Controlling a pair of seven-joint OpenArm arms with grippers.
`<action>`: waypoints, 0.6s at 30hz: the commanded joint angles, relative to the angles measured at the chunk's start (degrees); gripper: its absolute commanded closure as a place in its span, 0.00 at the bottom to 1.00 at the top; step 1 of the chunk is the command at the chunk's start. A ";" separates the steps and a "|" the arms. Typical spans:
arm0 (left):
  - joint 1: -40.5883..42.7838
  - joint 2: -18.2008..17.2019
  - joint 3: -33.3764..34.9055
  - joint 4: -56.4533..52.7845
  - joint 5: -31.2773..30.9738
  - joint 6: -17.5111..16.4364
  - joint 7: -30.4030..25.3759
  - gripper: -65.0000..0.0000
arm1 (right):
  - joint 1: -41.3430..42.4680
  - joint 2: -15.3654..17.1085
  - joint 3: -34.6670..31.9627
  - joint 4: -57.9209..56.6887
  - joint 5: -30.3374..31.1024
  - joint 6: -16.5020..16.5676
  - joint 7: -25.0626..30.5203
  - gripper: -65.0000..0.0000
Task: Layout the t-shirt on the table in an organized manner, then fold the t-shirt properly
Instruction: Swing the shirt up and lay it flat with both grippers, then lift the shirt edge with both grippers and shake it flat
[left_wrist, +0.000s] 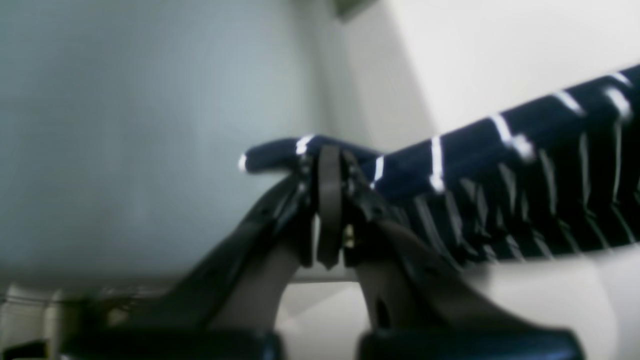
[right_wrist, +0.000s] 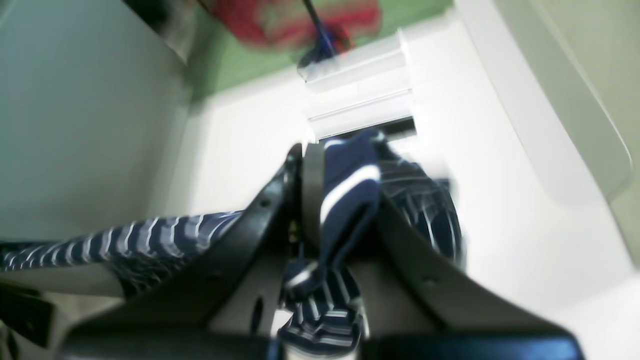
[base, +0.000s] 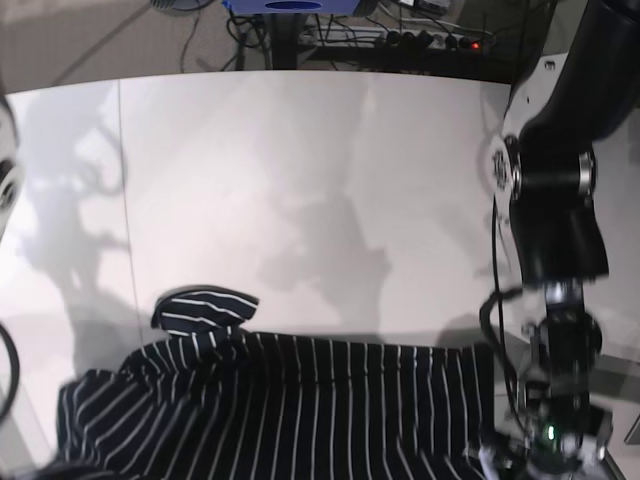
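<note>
Navy striped cloth of the t-shirt, at the near edge of the table, is pinched in both the left gripper and right gripper, which should draw apart evenly to spread it flat.

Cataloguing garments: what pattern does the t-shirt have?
The t-shirt is dark navy with thin white stripes, clearest in the base view.
</note>
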 joint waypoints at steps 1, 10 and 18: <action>3.05 -0.59 0.19 1.97 0.11 0.05 0.94 1.00 | -3.20 -0.91 1.58 2.26 -0.48 -0.38 -2.91 1.00; 40.06 -1.12 -4.82 19.46 -0.07 0.22 -3.54 1.00 | -37.49 -10.23 7.29 20.81 -0.66 -0.21 -3.79 1.00; 48.59 -1.38 -8.34 20.25 -0.51 0.22 -6.09 1.00 | -45.22 -11.10 7.12 24.06 -0.66 -0.21 -3.87 1.00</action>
